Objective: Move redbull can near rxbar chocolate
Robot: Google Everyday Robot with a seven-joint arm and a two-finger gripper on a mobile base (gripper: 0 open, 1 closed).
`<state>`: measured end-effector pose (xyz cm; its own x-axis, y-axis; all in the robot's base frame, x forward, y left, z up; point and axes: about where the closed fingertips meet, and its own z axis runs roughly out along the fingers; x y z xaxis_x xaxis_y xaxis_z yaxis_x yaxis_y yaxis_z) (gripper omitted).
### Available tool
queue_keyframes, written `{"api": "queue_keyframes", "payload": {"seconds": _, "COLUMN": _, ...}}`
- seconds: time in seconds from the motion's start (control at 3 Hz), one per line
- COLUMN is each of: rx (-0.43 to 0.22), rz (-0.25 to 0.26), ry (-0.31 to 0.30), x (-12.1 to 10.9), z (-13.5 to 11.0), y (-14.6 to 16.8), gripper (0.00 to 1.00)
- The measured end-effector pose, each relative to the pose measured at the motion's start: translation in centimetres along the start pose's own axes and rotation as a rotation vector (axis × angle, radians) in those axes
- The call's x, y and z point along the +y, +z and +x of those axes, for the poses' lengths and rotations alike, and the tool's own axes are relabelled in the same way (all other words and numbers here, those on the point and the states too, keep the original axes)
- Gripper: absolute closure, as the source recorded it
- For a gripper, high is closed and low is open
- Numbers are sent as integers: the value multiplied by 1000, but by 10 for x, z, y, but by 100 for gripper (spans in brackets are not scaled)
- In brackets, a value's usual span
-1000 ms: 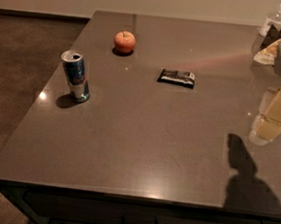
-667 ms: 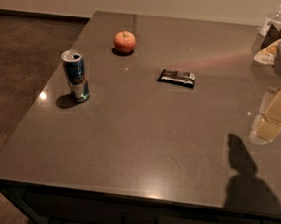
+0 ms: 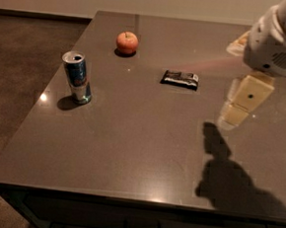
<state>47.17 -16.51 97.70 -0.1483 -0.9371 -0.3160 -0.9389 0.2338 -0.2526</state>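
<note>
Change vs a second ago: arm only. The pincer [image 3: 234, 111] and the white arm housing [image 3: 275, 42] above it have slid left, in toward the rxbar chocolate [image 3: 180, 79]; can, bar and apple sit exactly where they were. We read that as the approach just starting, with no task progress yet.

Near to far, all referenced to the bar:
- The arm shadow [image 3: 226, 184] lies on the surface [image 3: 130, 149], nearer than the bar and to its right.
- The pincer is right of the bar and slightly nearer; it hangs over the surface touching nothing, and it is fully open.
- The redbull can [image 3: 77, 77] stands upright, well left of the bar and a touch nearer, so the flat-lying bar sits between it and the pincer.
- The apple [image 3: 127, 42] is beyond the bar, to its left.

Arm pose: it enters from the upper right with the housing high; the pincer is tilted, pointing down and left.

Our call: the pincer must cross past the bar to reach the can; the risk is clipping the bar en route, so we'd keep it high.
</note>
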Motion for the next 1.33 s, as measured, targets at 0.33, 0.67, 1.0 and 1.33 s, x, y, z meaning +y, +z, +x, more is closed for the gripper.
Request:
{"api": "queue_keyframes", "payload": {"seconds": 0.33, "rx": -84, "rz": -20, "ry": -34, "x": -6, "z": -38, "y": 17, "gripper": 0}}
{"api": "queue_keyframes", "payload": {"seconds": 0.67, "rx": -154, "rz": -38, "ry": -60, "x": -7, "z": -79, "y": 34, "gripper": 0}}
{"api": "queue_keyframes", "payload": {"seconds": 1.0, "rx": -222, "rz": -55, "ry": -76, "x": -6, "z": -129, "y": 53, "gripper": 0}}
{"api": "queue_keyframes", "payload": {"seconds": 1.33, "rx": -247, "rz": -69, "ry": -63, "x": -6, "z": -158, "y": 74, "gripper": 0}}
